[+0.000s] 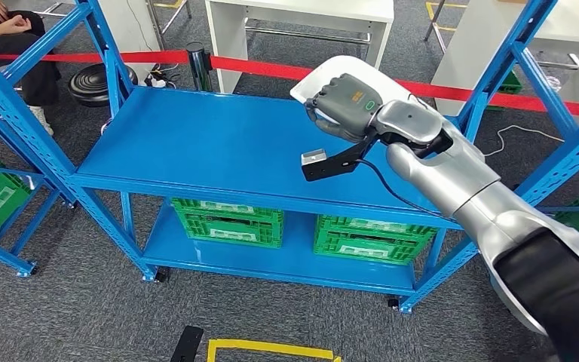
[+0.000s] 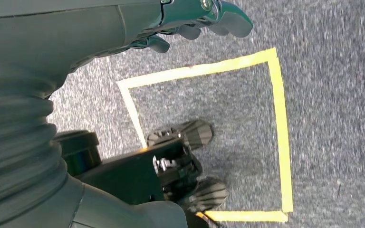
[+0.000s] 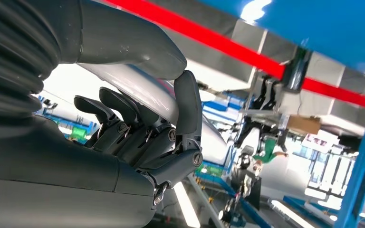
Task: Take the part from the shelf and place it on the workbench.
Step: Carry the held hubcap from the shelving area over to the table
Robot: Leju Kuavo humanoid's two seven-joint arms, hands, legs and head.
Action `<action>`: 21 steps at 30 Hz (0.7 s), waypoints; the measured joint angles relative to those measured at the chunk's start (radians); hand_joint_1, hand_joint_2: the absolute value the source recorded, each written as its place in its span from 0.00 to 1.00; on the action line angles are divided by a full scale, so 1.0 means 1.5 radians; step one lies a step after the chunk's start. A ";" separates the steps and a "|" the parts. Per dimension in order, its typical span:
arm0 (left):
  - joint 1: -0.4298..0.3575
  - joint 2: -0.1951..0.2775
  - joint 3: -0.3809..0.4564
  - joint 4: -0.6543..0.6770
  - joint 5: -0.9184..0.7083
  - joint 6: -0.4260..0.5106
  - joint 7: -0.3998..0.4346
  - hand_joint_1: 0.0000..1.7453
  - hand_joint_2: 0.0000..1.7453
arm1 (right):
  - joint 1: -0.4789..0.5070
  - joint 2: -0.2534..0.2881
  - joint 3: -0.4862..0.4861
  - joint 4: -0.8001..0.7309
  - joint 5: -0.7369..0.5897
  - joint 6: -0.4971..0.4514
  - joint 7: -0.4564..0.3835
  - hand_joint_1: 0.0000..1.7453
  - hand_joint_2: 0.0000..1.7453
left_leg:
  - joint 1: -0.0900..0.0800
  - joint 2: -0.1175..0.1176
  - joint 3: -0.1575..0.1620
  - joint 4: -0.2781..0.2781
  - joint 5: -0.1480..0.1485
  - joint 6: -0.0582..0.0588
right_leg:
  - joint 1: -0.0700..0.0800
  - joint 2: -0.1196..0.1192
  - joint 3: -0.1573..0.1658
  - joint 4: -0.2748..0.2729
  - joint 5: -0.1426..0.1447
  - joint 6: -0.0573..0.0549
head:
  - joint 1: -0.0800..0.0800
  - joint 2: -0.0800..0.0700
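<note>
The part (image 1: 347,64) is a white curved panel at the back right of the blue shelf's top deck (image 1: 211,143). My right hand (image 1: 347,102) reaches over the deck and grips the panel. In the right wrist view the thumb (image 3: 187,104) lies across the white part (image 3: 142,92) and the dark fingers (image 3: 119,114) curl against its other face. Whether the panel still touches the deck is hidden by the hand. My left hand (image 2: 199,19) hangs beside my body over grey carpet, fingers loosely apart and holding nothing.
Two stacks of green crates (image 1: 226,220) (image 1: 373,237) sit on the lower deck. Blue uprights (image 1: 497,75) flank the part. A red barrier tape (image 1: 271,69) runs behind the shelf, with white workbenches (image 1: 301,11) beyond. A person (image 1: 7,30) sits at the far left. Yellow floor tape (image 2: 280,128) marks a square.
</note>
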 joint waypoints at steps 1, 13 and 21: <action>0.000 -0.001 0.000 0.000 0.000 0.004 -0.002 0.00 1.00 | 0.003 0.003 0.000 -0.001 0.001 0.000 0.000 1.00 1.00 | -0.002 0.000 -0.001 0.000 0.002 0.000 | 0.003 0.000 0.020 -0.027 0.013 -0.006 | 0.000 0.000; -0.008 -0.005 0.000 0.000 0.012 0.017 -0.004 0.00 1.00 | -0.017 0.090 -0.002 0.003 0.039 0.006 -0.006 1.00 1.00 | -0.003 0.004 -0.065 0.141 -0.077 -0.038 | 0.009 -0.007 0.099 -0.203 0.084 -0.047 | -0.002 0.000; -0.020 -0.003 0.000 0.000 0.012 0.017 -0.003 0.00 1.00 | -0.040 0.144 -0.002 0.015 0.045 0.013 -0.008 1.00 1.00 | 0.008 0.002 0.030 0.001 -0.028 -0.042 | 0.005 -0.005 0.073 -0.189 0.099 -0.024 | -0.002 0.000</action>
